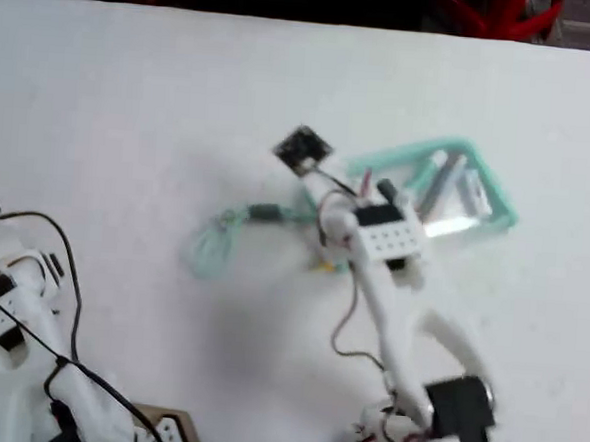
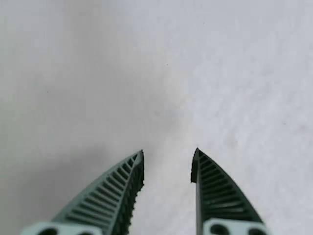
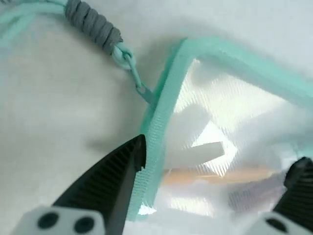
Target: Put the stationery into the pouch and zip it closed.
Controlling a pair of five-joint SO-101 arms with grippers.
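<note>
Inside clear teal-edged pouch (image 3: 234, 54): pale stationery (image 3: 193, 149). Right fingers (image 3: 117, 181) apart astride its edge; left fingers (image 2: 122, 186) apart above surface (image 2: 146, 73).

Left end effector (image 2: 167, 164) seen with its ribbed green fingers (image 2: 117, 193) spread apart; bare white bench (image 2: 161, 73) is seen beneath and beyond them.

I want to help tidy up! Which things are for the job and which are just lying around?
For the job:
pouch
stationery inside it
zip cord
right gripper, open over the pouch

Just around:
table
left gripper, open above bare table
red thing behind the table
</note>
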